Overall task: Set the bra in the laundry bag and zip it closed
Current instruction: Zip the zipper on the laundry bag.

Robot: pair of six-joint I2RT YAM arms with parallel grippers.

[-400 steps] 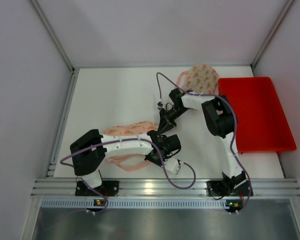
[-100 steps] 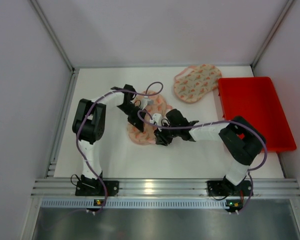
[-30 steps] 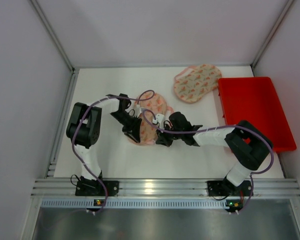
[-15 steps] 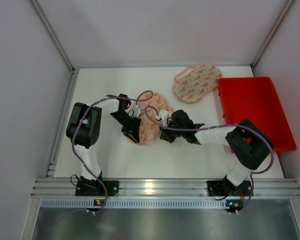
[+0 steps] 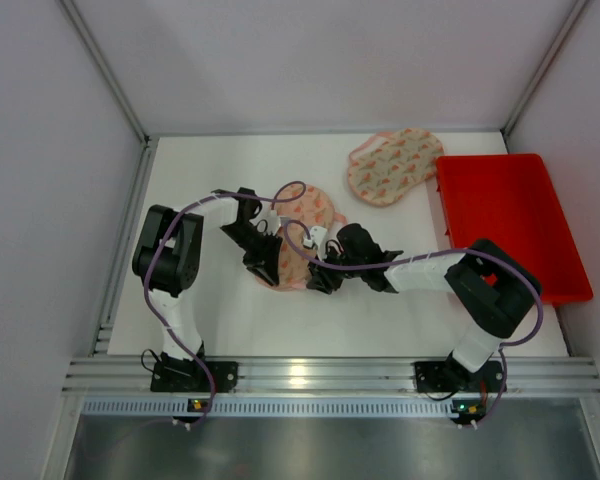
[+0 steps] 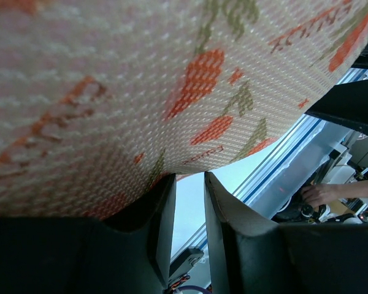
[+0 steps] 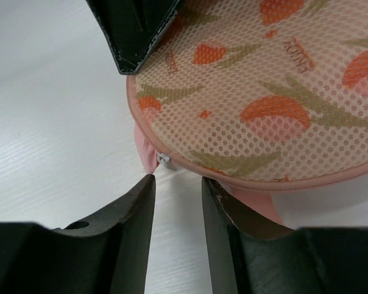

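The laundry bag (image 5: 320, 212) is round pink mesh with an orange tulip print and lies mid-table. It fills the left wrist view (image 6: 141, 79) and the top of the right wrist view (image 7: 264, 92). The plain pink bra (image 7: 148, 150) pokes out under the bag's rim beside the white zipper pull (image 7: 164, 160). My left gripper (image 5: 267, 268) is at the bag's lower left edge, with its jaws nearly closed on the rim (image 6: 187, 176). My right gripper (image 5: 317, 278) sits on the table just short of the zipper pull, slightly open and empty (image 7: 178, 179).
A second tulip-print mesh piece (image 5: 392, 165) lies at the back right. A red tray (image 5: 505, 220) stands along the right side. The left arm's black fingers (image 7: 132, 30) rest on the bag's rim in the right wrist view. Grey walls close in the table.
Over the last seconds my left gripper moved slightly left to the bag's lower left edge. My right gripper shifted slightly back and down-left along the bag's lower rim.
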